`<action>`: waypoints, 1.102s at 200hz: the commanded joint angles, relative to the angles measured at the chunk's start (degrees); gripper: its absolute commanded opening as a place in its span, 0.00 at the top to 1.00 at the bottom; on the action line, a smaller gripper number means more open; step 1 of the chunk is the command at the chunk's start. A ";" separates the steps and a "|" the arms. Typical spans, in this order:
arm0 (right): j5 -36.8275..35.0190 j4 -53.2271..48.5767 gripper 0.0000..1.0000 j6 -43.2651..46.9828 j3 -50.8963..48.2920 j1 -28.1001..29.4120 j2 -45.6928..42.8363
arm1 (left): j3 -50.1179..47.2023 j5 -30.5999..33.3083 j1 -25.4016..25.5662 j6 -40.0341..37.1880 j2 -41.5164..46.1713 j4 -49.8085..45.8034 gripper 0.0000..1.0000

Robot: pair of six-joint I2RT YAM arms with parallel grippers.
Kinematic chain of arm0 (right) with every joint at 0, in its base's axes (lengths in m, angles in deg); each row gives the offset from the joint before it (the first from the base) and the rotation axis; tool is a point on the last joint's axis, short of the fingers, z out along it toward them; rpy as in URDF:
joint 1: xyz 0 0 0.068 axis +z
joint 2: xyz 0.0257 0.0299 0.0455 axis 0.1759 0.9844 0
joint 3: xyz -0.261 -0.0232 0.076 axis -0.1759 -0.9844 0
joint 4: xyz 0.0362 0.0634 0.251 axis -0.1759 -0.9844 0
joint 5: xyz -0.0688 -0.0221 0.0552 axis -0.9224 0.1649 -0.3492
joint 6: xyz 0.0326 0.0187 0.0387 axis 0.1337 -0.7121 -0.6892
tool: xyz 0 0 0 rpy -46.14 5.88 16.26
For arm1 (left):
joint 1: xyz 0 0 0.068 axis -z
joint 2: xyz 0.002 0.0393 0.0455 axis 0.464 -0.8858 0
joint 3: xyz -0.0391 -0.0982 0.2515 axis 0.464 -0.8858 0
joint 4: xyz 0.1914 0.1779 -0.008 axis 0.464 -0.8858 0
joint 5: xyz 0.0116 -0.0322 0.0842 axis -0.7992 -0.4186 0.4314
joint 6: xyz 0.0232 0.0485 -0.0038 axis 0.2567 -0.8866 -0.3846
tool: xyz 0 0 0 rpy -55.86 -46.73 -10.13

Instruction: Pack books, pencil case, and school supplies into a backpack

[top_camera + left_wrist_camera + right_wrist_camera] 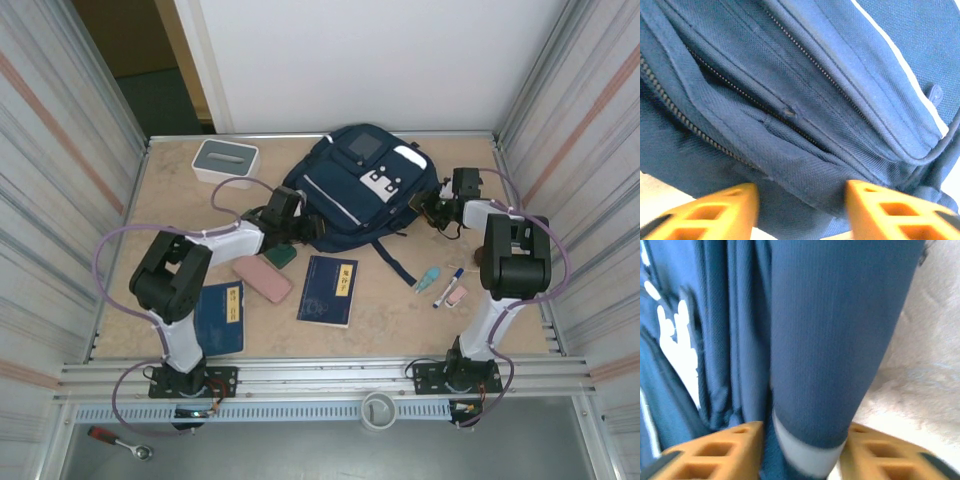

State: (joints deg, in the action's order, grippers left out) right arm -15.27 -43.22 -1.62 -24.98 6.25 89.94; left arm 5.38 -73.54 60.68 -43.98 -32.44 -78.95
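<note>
A backpack (830, 330) fold is pinched by the right tool (802, 442); the left tool (802, 207) is spread wide. The fold could be pulled free if tugged hard.

Left arm (172, 272): we find the elbow raised and the forearm reaching forward and to the right.
Left tool (801, 200): orange fingers spread, gripping nothing.
Right arm (515, 258): upright, wrist bent leftward.
Right tool (801, 440): we note its fingers pressed on both sides of a backpack (830, 340) fold.
</note>
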 commanded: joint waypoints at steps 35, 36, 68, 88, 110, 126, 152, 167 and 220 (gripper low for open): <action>8.57 5.02 0.84 -3.51 -5.13 -1.95 -8.66 | 5.25 -14.43 -4.44 -4.84 0.80 5.48 0.98; 8.75 5.02 0.84 -3.43 -5.29 -1.94 -8.84 | 5.32 -14.78 -4.59 -4.89 0.87 5.49 0.99; 10.67 5.55 0.75 -4.90 -10.12 -3.53 -12.91 | 5.88 -23.48 -8.95 -5.47 3.09 7.52 1.00; 7.70 5.43 0.55 -5.58 -13.05 -3.86 -14.21 | 6.24 -26.89 -10.74 -6.05 3.24 7.66 1.00; 7.28 10.03 0.40 -8.99 -15.27 -2.42 -12.31 | 6.79 -30.54 -11.89 -6.30 2.89 7.76 1.00; 7.82 12.66 0.31 -10.96 -14.36 -0.60 -9.57 | 7.65 -32.22 -12.29 -7.30 2.71 6.75 1.00; 7.33 17.77 0.27 -14.16 -11.35 1.93 -3.30 | 9.18 -33.82 -12.97 -9.48 2.21 4.51 1.00; 7.76 22.11 0.30 -17.11 -10.12 2.13 0.03 | 10.50 -34.43 -13.66 -10.70 1.29 2.66 1.00; 5.87 30.89 0.99 -24.90 -11.96 4.54 -2.76 | 14.64 -33.64 -17.03 -10.43 -2.08 1.92 1.00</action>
State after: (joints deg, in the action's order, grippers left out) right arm -6.86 -18.55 -20.96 -35.95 9.34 90.79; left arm 15.59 -105.65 45.64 -52.57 -33.47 -78.60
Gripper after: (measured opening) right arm 0.116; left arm 0.046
